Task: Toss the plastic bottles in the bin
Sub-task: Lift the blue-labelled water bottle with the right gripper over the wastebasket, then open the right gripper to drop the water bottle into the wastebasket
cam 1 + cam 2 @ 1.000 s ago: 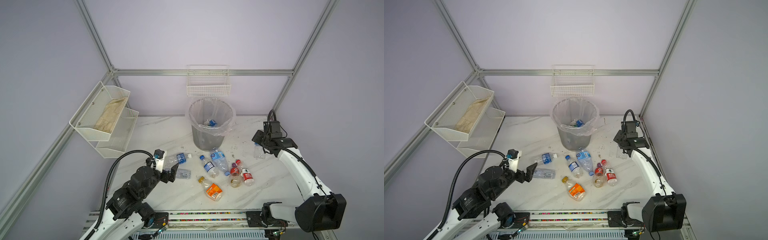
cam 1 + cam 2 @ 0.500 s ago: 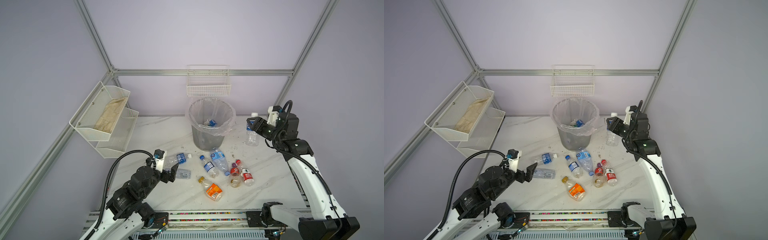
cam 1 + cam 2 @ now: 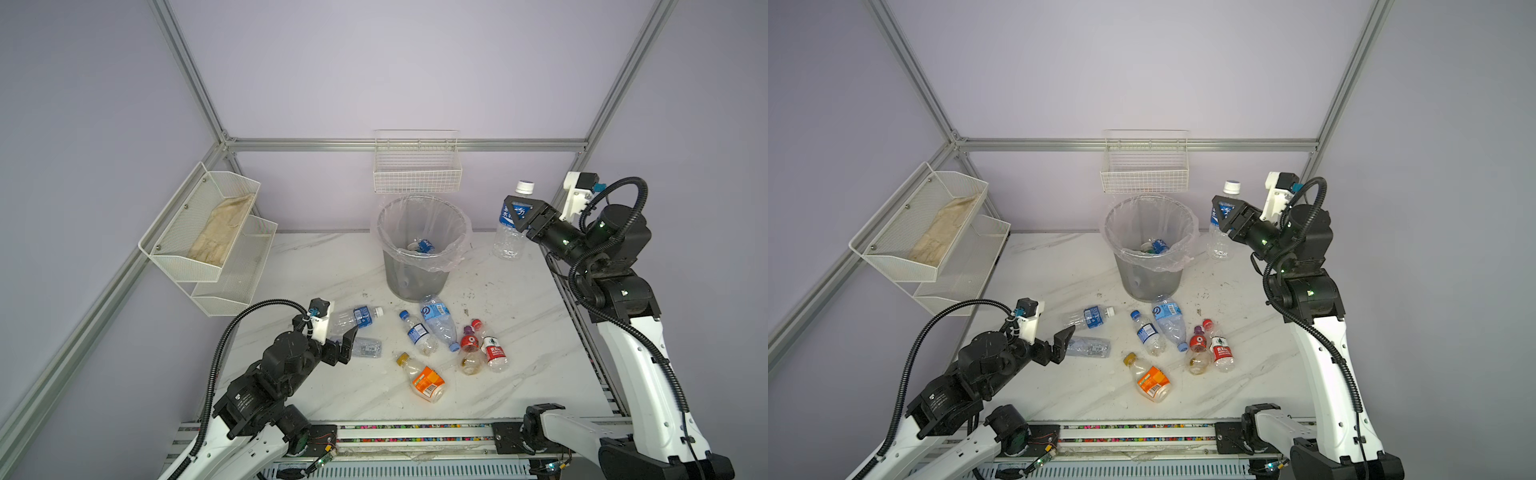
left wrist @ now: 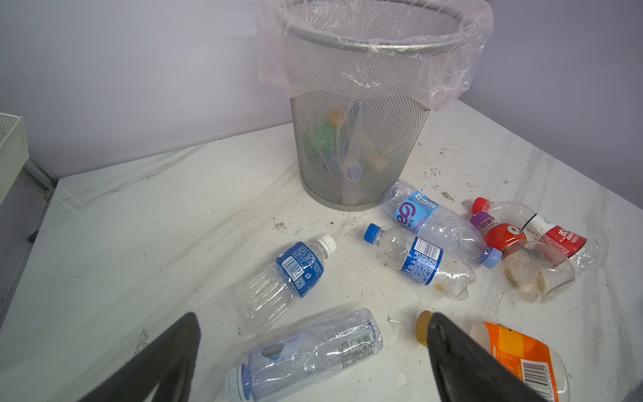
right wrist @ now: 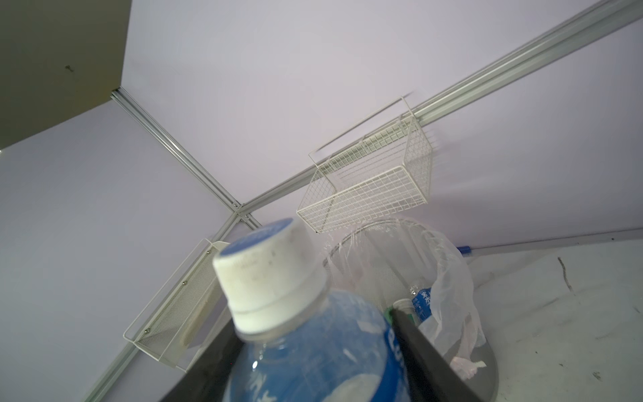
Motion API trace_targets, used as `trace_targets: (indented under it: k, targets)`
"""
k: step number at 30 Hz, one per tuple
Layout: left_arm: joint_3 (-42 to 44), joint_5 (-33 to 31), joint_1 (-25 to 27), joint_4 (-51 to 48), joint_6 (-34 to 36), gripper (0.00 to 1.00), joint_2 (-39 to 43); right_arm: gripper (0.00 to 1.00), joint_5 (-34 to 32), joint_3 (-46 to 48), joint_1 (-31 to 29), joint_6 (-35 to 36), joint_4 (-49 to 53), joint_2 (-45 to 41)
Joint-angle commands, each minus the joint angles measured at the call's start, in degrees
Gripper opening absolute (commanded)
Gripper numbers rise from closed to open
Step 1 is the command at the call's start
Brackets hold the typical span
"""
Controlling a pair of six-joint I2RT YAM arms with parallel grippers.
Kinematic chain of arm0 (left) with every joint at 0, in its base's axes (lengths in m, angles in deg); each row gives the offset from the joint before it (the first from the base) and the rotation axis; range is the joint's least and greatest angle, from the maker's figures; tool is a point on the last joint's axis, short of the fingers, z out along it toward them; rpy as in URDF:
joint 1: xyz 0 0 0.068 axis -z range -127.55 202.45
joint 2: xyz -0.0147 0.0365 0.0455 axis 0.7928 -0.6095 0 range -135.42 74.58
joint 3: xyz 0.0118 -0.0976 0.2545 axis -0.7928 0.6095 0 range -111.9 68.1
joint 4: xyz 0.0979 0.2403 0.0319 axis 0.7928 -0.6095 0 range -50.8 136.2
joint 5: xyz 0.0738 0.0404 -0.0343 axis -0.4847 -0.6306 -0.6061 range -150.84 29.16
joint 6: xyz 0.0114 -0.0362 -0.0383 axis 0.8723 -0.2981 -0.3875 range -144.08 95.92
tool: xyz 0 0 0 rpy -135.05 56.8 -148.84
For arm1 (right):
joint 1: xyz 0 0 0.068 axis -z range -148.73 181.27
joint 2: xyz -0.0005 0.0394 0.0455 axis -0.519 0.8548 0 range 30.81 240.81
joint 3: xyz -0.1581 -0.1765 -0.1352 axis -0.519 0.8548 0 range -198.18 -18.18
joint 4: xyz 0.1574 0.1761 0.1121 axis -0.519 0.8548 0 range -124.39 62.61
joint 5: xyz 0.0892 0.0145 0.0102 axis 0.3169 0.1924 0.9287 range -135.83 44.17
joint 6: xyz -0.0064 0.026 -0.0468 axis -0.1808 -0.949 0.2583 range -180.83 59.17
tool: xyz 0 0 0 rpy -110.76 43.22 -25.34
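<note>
Right claw point(image 3: 518, 210) grasping upright bottle point(image 3: 508, 244) near bin point(image 3: 415, 276); left claw point(image 3: 350, 343) released.

We see seven plastic bottles point(image 4: 299, 271) lying on the surface point(image 4: 139, 226) by the bin point(image 4: 358, 139); our left end effector point(image 4: 313, 318) gapes wide before a crumpled clear bottle point(image 4: 313, 351).

Grey mesh bin point(image 3: 415, 286), clear liner, upright at counter point(image 3: 316, 266) back, few bottles point(image 3: 424, 245) inside. White-capped blue-label bottle point(image 3: 508, 239) upright, aloft right of rim. Seven bottles point(image 3: 438, 324) lying scattered before bin.
</note>
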Motion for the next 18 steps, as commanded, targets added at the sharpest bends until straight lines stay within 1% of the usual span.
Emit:
trace_targets:
  k: [1, 4, 7, 11, 13, 15, 16, 17, 18]
  targets:
    - [2.39, -0.36, -0.11, 1.25, 0.05, 1.0, -0.22, 0.04, 0.62, -3.02, -0.45, -1.4, -4.76, 0.76]
    - [2.39, -0.23, -0.11, 1.19, 0.05, 1.0, -0.38, 0.04, 0.6, -4.65, -1.12, -1.82, -6.22, 3.11]
    - [2.39, -0.29, -0.13, 1.19, 0.05, 1.0, -0.38, 0.04, -0.13, -5.28, -3.82, -3.0, -9.02, 6.18]
    - [2.39, -0.45, -0.11, 1.17, -0.01, 1.0, -0.14, 0.03, -8.37, -10.64, -12.71, 1.29, -6.69, 12.63]
    - [2.39, -0.45, -0.11, 1.17, -0.04, 1.0, -0.22, 0.03, -10.9, -12.87, -15.59, 2.89, -6.82, 17.51]
    - [2.4, -0.45, -0.11, 1.17, -0.07, 1.0, -0.46, 0.06, -10.76, -15.99, -16.56, 3.6, -5.97, 23.43]
    - [2.45, -0.45, -0.11, 1.1, -0.03, 1.0, -0.55, 0.09, -10.4, -19.18, -17.02, 4.46, -3.93, 27.56]
    - [2.46, -0.45, -0.11, 1.08, -0.08, 1.0, -0.6, 0.16, -10.2, -22.96, -17.39, 5.2, -0.62, 31.23]
    - [2.39, -0.31, -0.11, 1.08, -0.06, 1.0, -0.59, 0.35, -9.58, -27.79, -18.0, 6.6, 3.8, 35.5]
